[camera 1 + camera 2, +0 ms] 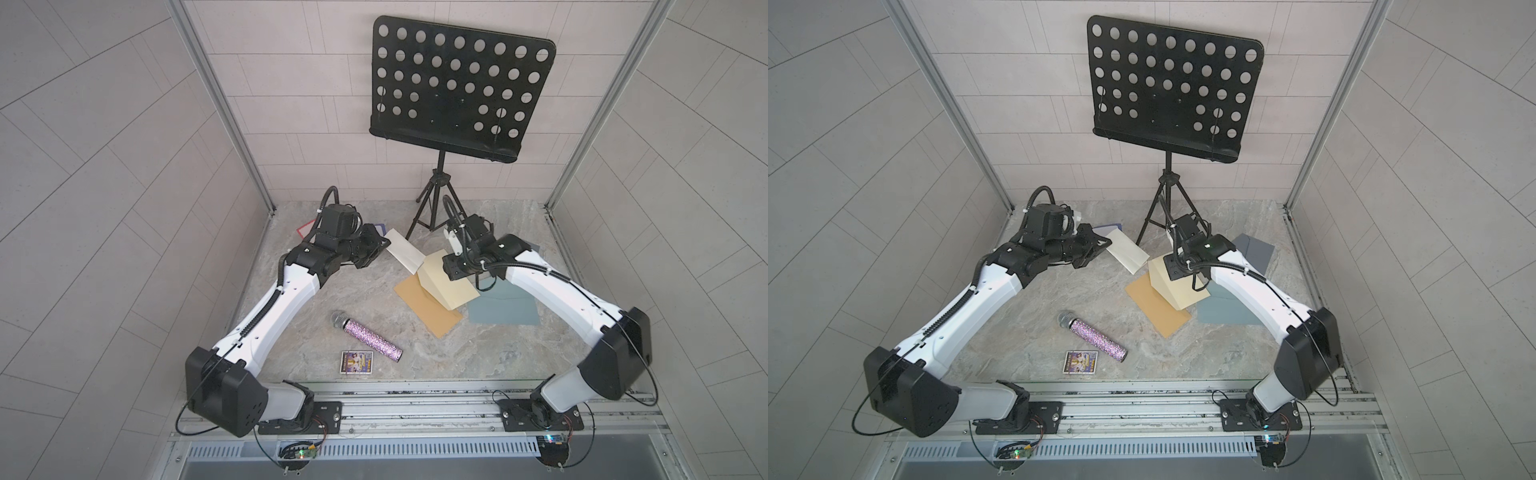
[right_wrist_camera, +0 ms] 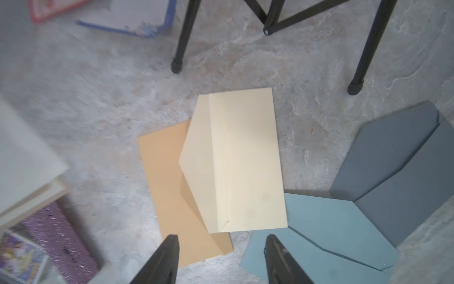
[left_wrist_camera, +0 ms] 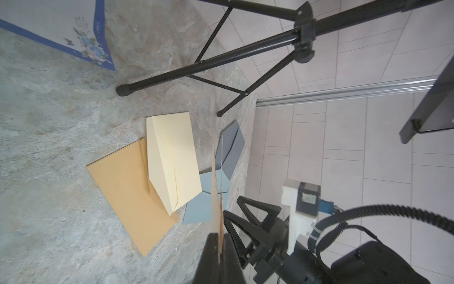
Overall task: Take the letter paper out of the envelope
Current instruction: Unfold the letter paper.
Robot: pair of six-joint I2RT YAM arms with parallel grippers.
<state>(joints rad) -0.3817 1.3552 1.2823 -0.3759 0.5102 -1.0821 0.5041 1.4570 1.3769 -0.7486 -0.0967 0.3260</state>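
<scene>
Envelope, look: the white envelope (image 1: pixel 405 250) is plain, long and narrow. From the left wrist it shows edge-on (image 3: pixel 216 196) as a thin tan-looking sliver of two layers. Whether one layer is the letter paper, I cannot tell.
Envelope, place: held off the table (image 1: pixel 478 353), over its far middle, near a foot of the stand (image 1: pixel 457 87).
Long axis: in both top views it runs from far left, at the left gripper (image 1: pixel 383 249), toward near right. There its end overlaps a corner of the cream envelope (image 1: pixel 451 282).
Left gripper: clenched on the white envelope's far-left end, the sheet sticking out past the fingertips.
Right gripper (image 2: pixel 221 239): jaws apart with nothing between them, hanging over the near edge of the cream envelope.
Envelope to right gripper: apart, off to its left. It is a blurred white shape at the side of the right wrist view.
Pile: cream envelope on the orange envelope (image 1: pixel 424 309), with the teal envelope (image 1: pixel 503 309) and grey envelope (image 1: pixel 1254 253) toward the right edge.
Front edge: microphone (image 1: pixel 368 336) and card (image 1: pixel 356 362).
</scene>
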